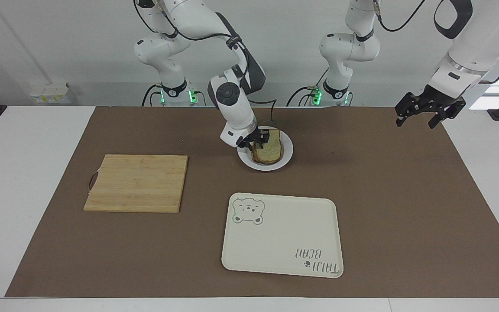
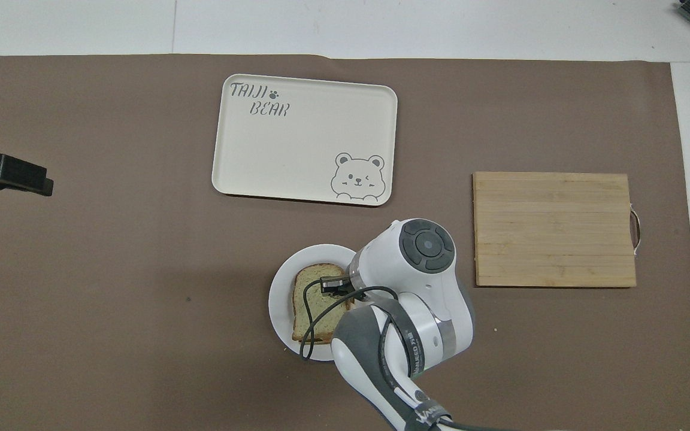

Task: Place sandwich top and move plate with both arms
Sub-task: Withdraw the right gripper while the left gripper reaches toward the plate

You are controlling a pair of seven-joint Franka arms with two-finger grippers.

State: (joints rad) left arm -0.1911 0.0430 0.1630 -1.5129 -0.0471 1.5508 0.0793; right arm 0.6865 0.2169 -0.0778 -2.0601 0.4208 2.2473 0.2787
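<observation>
Two arms are in view. The right gripper sits low at the edge of the bread on the plate, fingers apart on either side of the crust, gripping nothing. The bread lies flat on the plate, which stands nearer to the robots than the tray. The board lies toward the right arm's end of the worktop. The left gripper waits in the air over its own end, fingers spread and empty.

You are looking at white arms wearing dark grey joint patches, trailing black cables, ending in black grippers.
</observation>
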